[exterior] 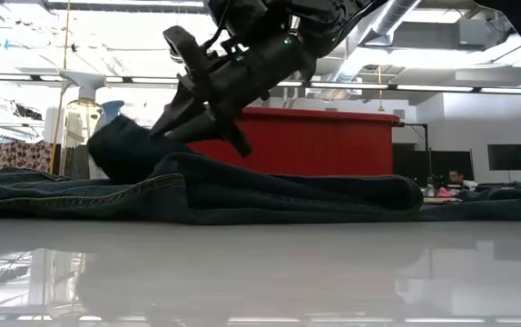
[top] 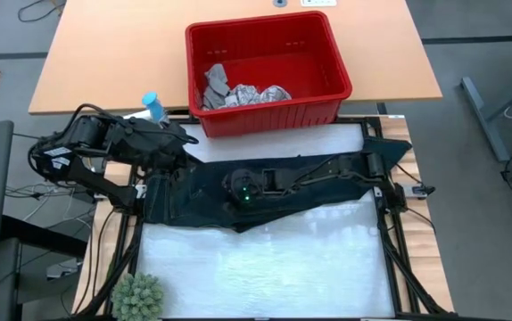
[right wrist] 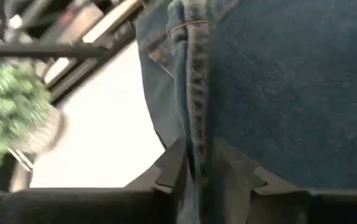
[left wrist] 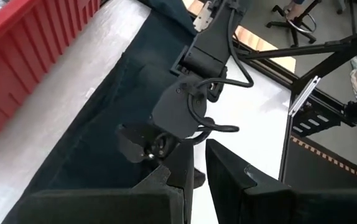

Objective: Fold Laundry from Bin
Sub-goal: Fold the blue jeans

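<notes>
The dark navy trousers [top: 327,183] lie spread across the white table top, from the left arm over to the right edge. My right gripper [top: 216,192] reaches in from the right and is shut on them near their left part; it also shows in the low view [exterior: 197,123]. My left gripper [left wrist: 197,180] hovers shut and empty over the trousers' left end [top: 162,201], pointing at the right gripper. The red bin [top: 327,94] stands at the far side and holds a grey cloth [top: 213,82] and a white leaf-print cloth [top: 256,94]. My right gripper pinches a stitched seam edge of the trousers [right wrist: 194,124] between its two fingers, which lie on either side of the seam. It slants down from the table's right side. The cloth by the fingers is raised in a hump [exterior: 124,150]; the rest lies on the table.
A spray bottle with a blue cap [top: 153,105] stands beside the bin's near left corner, close to the left arm. A small green plant [top: 138,296] sits at the near left corner. The white table top [top: 265,267] lies bare on the near side.
</notes>
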Robot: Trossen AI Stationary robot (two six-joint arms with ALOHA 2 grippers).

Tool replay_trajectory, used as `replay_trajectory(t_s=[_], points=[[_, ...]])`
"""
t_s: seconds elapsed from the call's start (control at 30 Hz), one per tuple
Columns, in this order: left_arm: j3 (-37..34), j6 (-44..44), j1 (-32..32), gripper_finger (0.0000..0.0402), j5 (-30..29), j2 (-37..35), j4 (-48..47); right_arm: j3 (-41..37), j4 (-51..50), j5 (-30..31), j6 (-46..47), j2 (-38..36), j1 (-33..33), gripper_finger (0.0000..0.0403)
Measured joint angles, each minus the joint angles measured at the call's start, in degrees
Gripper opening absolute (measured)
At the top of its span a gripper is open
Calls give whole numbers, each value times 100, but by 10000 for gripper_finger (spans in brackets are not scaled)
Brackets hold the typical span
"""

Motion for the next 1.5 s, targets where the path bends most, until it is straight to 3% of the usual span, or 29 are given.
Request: replay_trajectory(t_s=[0.13,0.33,0.47,0.73,1.0,1.5], points=[[3,67,0,32,-8,79,9,7,-118,-77,-279,-125,-45,163],[0,165,0,32,-17,216,19,2,-1088,142,-1065,-744,-295,231],[0,263,0,32,-33,235,93,20,-2548,637,-2160,-1292,-672,244],[0,593,0,32,-47,231,236,-1,-4877,619,-4316,-1439,-1852,241],[0,688,0,32,-69,231,232,-310,-4863,700,-5199,-1416,-2448,240],[0,600,0,32,-273,231,230,-1121,-4119,684,-6247,-1412,-2269,239]])
